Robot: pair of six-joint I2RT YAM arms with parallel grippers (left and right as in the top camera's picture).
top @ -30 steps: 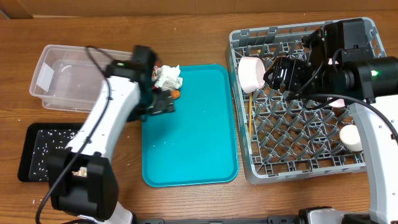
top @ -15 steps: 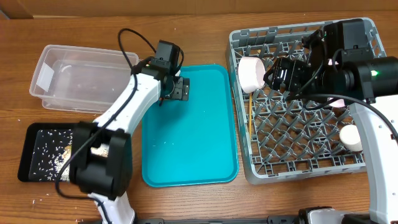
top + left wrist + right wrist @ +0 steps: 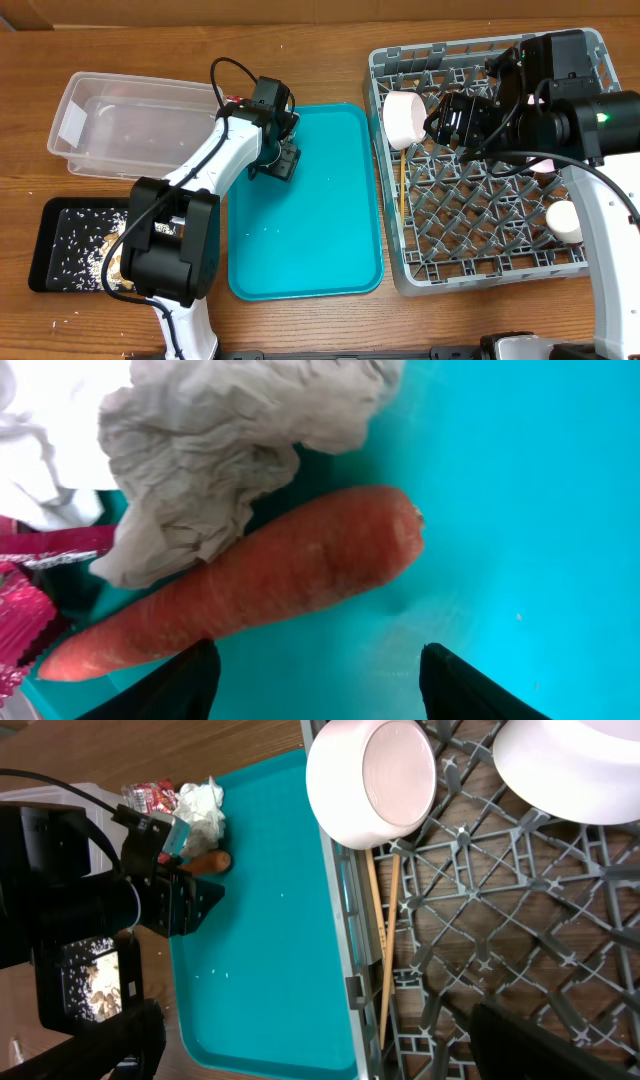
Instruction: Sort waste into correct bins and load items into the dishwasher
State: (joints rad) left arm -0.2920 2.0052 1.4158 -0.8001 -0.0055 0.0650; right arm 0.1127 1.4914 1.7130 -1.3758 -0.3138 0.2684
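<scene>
My left gripper [image 3: 283, 157] hangs open over the back left corner of the teal tray [image 3: 310, 230]. In the left wrist view its open fingers [image 3: 320, 682] sit just below an orange carrot piece [image 3: 250, 590]. The carrot lies beside crumpled white paper [image 3: 230, 450] and a red snack wrapper [image 3: 25, 610]. The overhead view hides this waste under the arm. My right gripper [image 3: 455, 120] is open and empty above the grey dish rack [image 3: 490, 282]. The rack holds a white bowl [image 3: 405, 118] on its side and chopsticks [image 3: 402, 185].
A clear tub [image 3: 130, 125] stands at the back left. A black tray [image 3: 45, 275] in front of it holds beige-white scraps [image 3: 85, 240]. A white cup [image 3: 564, 220] sits at the rack's right edge. A second white bowl lies in the rack.
My left gripper swung from the tray's left edge to its back corner, turned, and now covers the paper and carrot in the overhead view. The right arm has not moved.
</scene>
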